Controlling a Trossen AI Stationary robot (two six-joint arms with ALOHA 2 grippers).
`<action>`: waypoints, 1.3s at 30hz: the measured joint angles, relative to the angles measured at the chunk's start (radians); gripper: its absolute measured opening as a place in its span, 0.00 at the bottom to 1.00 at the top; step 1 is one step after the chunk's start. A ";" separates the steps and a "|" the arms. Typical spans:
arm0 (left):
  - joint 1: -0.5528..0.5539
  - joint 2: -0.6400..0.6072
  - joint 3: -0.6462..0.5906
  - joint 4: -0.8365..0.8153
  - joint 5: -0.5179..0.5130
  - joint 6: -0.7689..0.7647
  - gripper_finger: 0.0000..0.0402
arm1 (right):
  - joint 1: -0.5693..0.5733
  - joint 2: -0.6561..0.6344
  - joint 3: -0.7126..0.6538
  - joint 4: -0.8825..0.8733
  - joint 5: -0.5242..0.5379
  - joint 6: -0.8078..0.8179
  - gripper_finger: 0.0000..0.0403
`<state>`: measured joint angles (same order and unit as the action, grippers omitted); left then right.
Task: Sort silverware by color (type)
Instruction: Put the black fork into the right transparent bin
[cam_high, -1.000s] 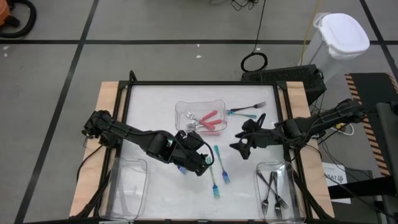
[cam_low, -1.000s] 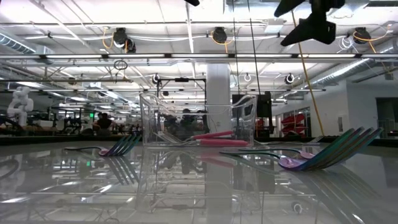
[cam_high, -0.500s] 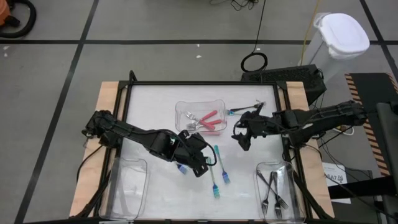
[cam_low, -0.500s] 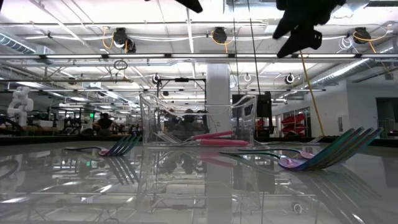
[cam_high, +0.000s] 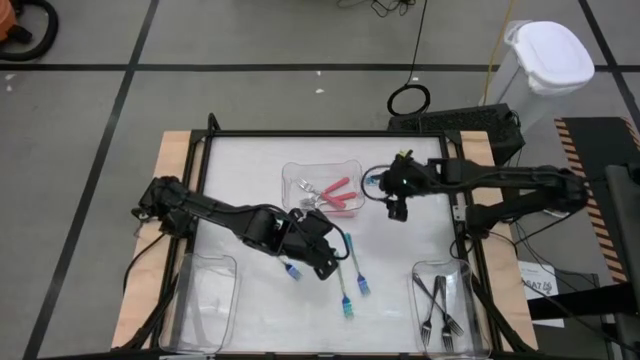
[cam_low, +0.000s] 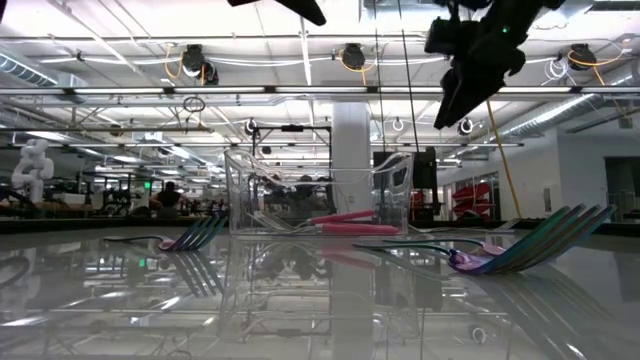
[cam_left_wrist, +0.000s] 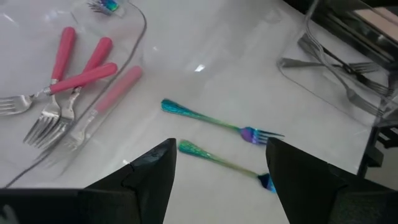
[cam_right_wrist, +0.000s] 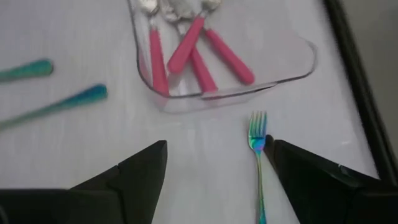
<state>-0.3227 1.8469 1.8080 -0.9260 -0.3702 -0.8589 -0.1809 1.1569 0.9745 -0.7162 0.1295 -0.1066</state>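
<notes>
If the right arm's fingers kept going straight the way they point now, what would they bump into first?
Probably the teal fork lying between the right gripper's open fingers, with the clear tray of pink-handled forks just beyond it. Depth is hard to judge.

Bright ceiling lights glare off the glossy white counter (cam_high: 250, 170), which mirrors them; the right wrist view blurs.

Overhead; table-level; two wrist views

Grey floor (cam_high: 80, 150) crossed by black tape lines surrounds the desk (cam_high: 250, 160), near a white bin (cam_high: 548, 58); ceiling lamps (cam_low: 352, 56), seemingly industrial, hang overhead.
</notes>
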 joint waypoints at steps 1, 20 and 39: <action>0.006 0.000 0.000 0.000 0.000 0.000 0.62 | -0.026 0.003 0.000 0.000 -0.031 -0.033 0.71; 0.146 0.000 0.000 -0.002 -0.087 -0.130 0.62 | -0.473 0.070 0.000 -0.025 -0.369 -0.467 0.71; 0.206 0.000 0.000 -0.003 -0.113 -0.077 0.62 | -0.527 0.276 0.000 -0.001 -0.209 -0.451 0.71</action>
<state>-0.1168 1.8469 1.8084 -0.9291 -0.4828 -0.9363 -0.7078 1.4325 0.9741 -0.7176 -0.0790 -0.5574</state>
